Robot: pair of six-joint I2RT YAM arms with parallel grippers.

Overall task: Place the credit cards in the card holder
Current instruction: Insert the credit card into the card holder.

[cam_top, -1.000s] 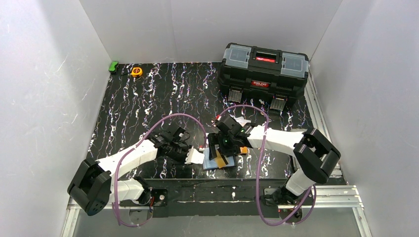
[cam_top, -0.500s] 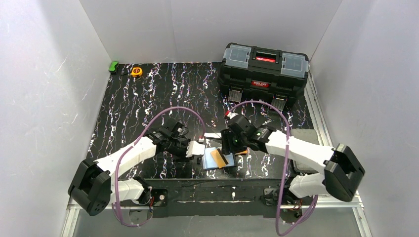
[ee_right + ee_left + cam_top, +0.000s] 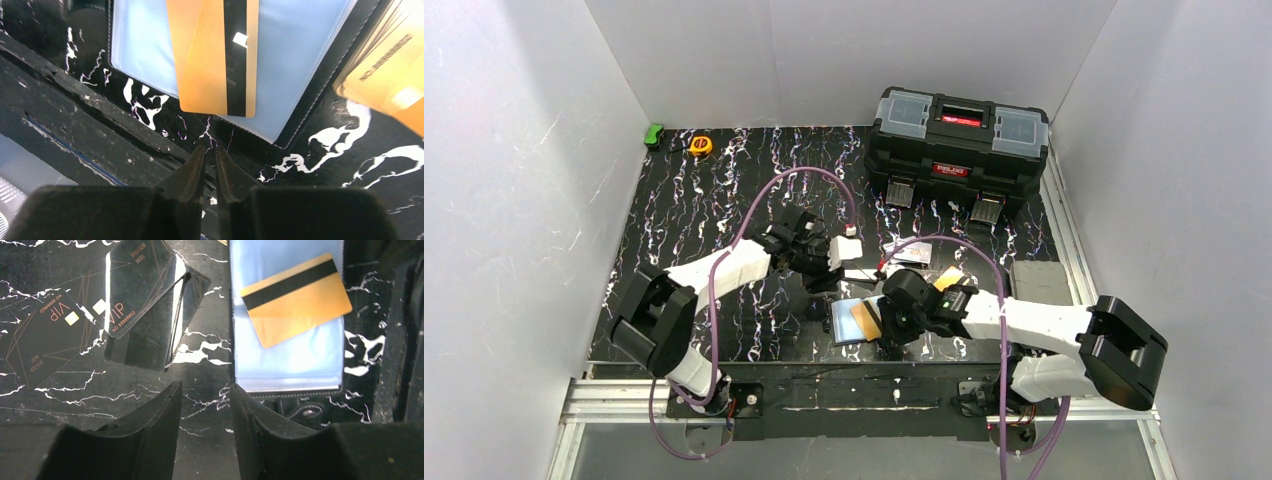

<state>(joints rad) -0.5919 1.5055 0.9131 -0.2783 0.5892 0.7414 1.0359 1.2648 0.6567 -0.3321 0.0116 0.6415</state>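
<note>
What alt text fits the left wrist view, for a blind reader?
An orange card lies tilted on the bluish sleeves of the open card holder. Beside it, dark VIP cards lie on the black marbled table; the open left gripper shows at the bottom.

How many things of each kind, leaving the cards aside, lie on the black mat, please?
Toolbox: 1
Tape measure: 1
Green object: 1
Holder: 1
Grey box: 1
Total: 5
</note>
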